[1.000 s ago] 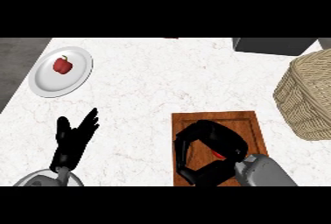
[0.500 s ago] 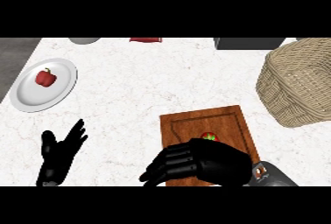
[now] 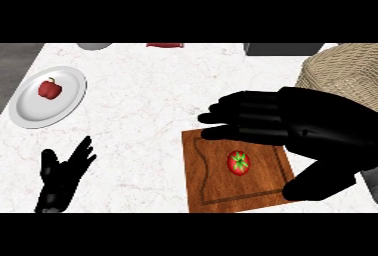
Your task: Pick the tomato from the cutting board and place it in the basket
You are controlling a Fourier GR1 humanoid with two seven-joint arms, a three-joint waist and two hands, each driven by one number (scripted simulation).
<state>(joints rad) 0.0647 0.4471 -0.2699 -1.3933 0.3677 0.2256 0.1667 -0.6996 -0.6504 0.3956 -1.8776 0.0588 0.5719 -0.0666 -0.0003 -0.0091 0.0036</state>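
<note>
Raised and carried forward since half a second ago, the right hand (image 3: 310, 130) is seen above the far edge of the wooden cutting board (image 3: 214, 185), where earlier it lay across the near edge. Its fingers are held out straight toward the left and its thumb is spread well apart below them. Nothing is held in it.

The tomato (image 3: 238, 163), partly hidden before, is now shown whole. It lies near the middle of the board, green stem up, in the gap between fingers and thumb; whether it is touched cannot be told.

The left hand (image 3: 63, 177) is rested at the lower left, fingers relaxed and pointing up, with nothing in it.

A white marble counter (image 3: 148, 90) with faint veining is spread under everything. The woven basket (image 3: 347, 70) is placed at its right side, beyond the board. A white plate (image 3: 33, 112) bearing a red bell pepper (image 3: 50, 88) is set at the far left. Along the back edge a grey round object (image 3: 94, 45), a red item (image 3: 164, 44) and a dark box (image 3: 284, 48) are cut off by the frame. A dark grey strip (image 3: 13, 65) is seen past the counter's left edge.
</note>
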